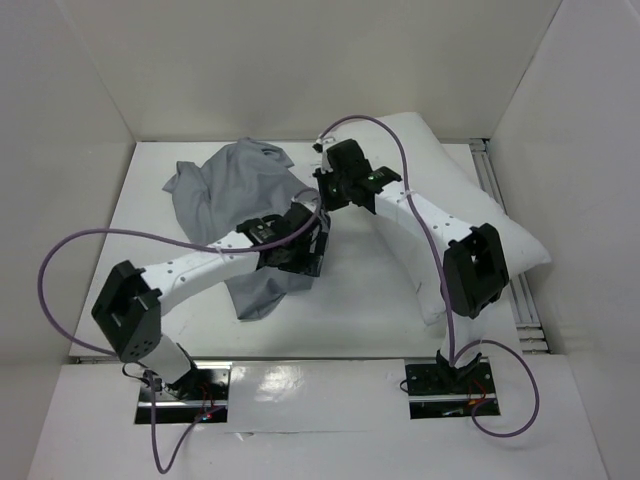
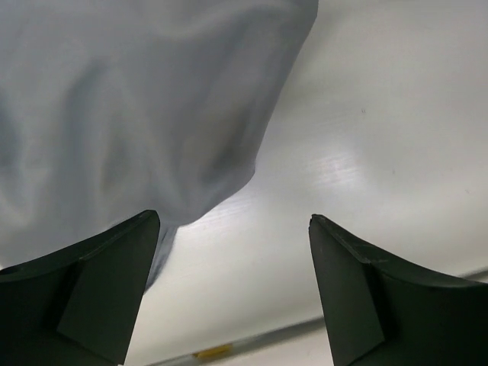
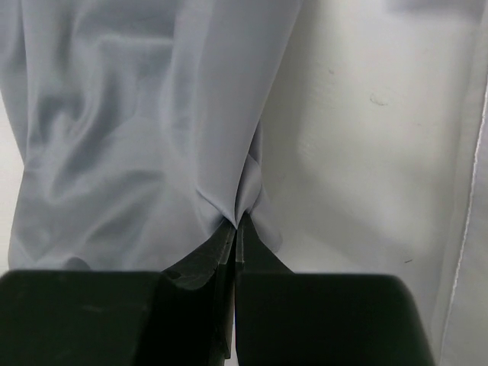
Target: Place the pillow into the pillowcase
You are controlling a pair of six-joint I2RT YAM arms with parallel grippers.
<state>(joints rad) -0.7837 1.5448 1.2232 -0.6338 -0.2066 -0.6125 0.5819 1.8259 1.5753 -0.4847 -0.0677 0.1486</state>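
We see the left arm (image 1: 200, 270) rise from its base to a raised elbow at the near left; its forearm then reaches toward the middle of the table (image 1: 345, 315), wrist bent down over the near part of the pillowcase (image 1: 235, 190). The left gripper (image 1: 298, 258) hangs there, fingers (image 2: 107, 290) spread wide with nothing between them; in its wrist view grey cloth fills the space ahead of the left finger, and bare table lies ahead of the right one; we cannot tell whether the left finger touches the cloth.

The right arm (image 1: 420, 215) climbs to an elbow above the pillow (image 1: 515, 240), then stretches its forearm leftward and away to the pillowcase's right edge. The right gripper (image 1: 328, 188) has its fingers (image 3: 198, 267) pressed together with no gap, a fold of grey cloth pinched at their tips; most of the pillowcase spreads left of and beyond these fingers; a white surface lies to their right, table or pillow we cannot tell.

The pillow lies to the right of the right gripper, wholly outside the pillowcase, running under the right forearm toward the table's right edge; the pillowcase lies crumpled, reaching from the grippers out to their left.
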